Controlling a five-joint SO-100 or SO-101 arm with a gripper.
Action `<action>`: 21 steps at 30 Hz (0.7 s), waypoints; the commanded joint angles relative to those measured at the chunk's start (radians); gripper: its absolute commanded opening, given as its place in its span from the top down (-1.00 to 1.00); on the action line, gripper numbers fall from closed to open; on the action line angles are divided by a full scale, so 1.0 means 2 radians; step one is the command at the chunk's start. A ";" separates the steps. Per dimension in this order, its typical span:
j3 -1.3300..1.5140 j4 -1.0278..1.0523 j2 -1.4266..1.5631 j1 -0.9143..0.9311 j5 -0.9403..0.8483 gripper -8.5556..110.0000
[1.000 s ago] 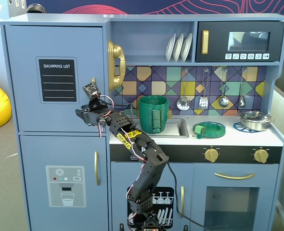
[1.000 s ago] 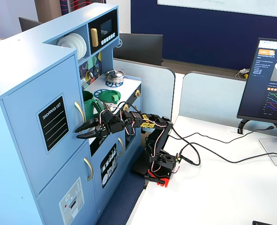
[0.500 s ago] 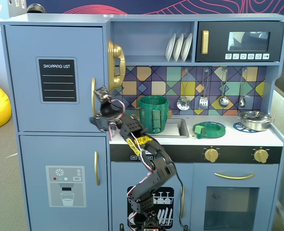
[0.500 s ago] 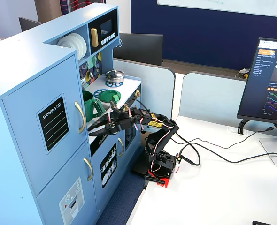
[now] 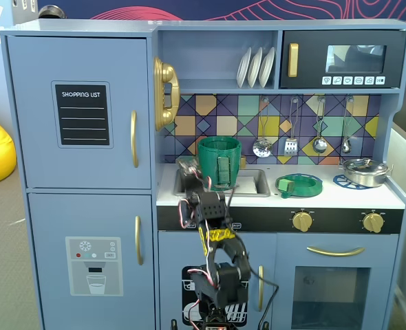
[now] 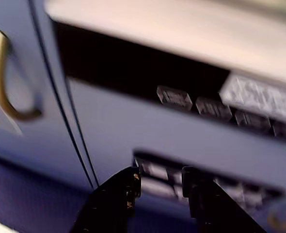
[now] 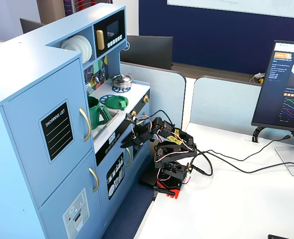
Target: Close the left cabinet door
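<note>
The left cabinet door, light blue with a black "SHOPPING LIST" panel and a curved gold handle, lies flush with the cabinet front in both fixed views. My gripper is to its lower right, in front of the sink edge and the black counter band. In the wrist view the gripper is open and empty, its black fingertips facing the blue lower cabinet front. The shopping-list door is out of the wrist view.
A green pitcher stands in the sink, with a green lid and a pot on the counter. The dispenser door is below. My arm's base, cables and a monitor are on the white table.
</note>
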 commanded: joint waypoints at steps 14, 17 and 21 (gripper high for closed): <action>0.287 0.169 0.152 0.155 0.077 0.86; 0.310 0.193 0.152 0.154 0.085 0.86; 0.338 0.198 0.152 0.156 0.102 0.86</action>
